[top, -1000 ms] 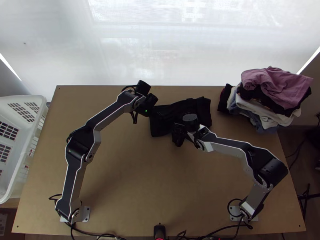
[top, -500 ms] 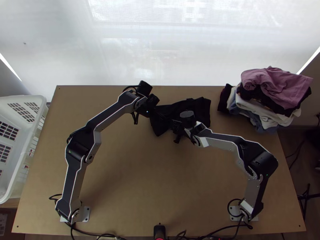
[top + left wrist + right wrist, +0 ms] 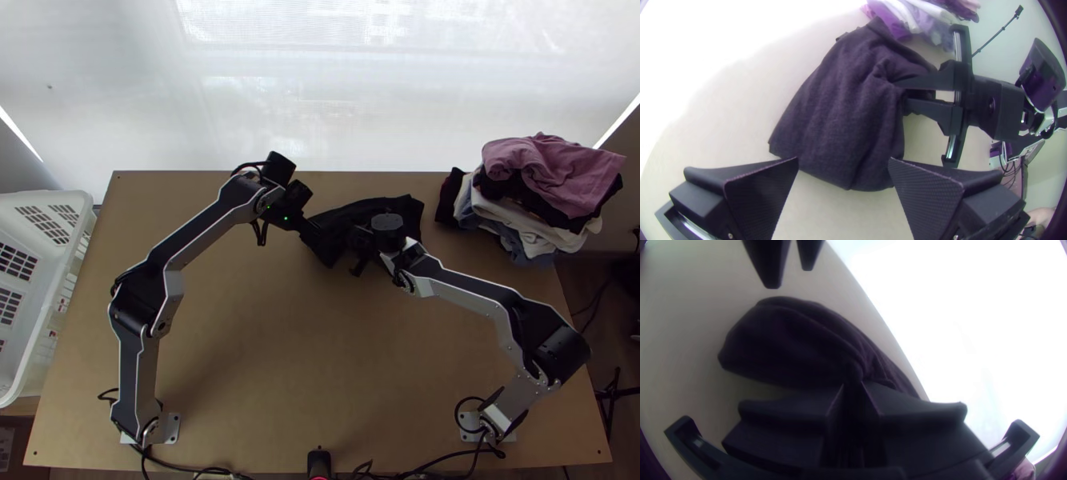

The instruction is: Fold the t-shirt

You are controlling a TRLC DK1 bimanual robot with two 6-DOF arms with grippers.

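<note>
Your black T-shirt (image 3: pixel 404 210) lies rumpled on the worktop (image 3: pixel 264 360), left of the clothes pile (image 3: pixel 552 180). Your right pincer (image 3: pixel 349 242), left of that pile, grasps a pinch of the T-shirt. Your left pincer (image 3: pixel 290 234), farther from the pile, is released, its fingers (image 3: pixel 760 195) spread wide.

No text, label, number or sign can be read — as far as I can tell.
</note>
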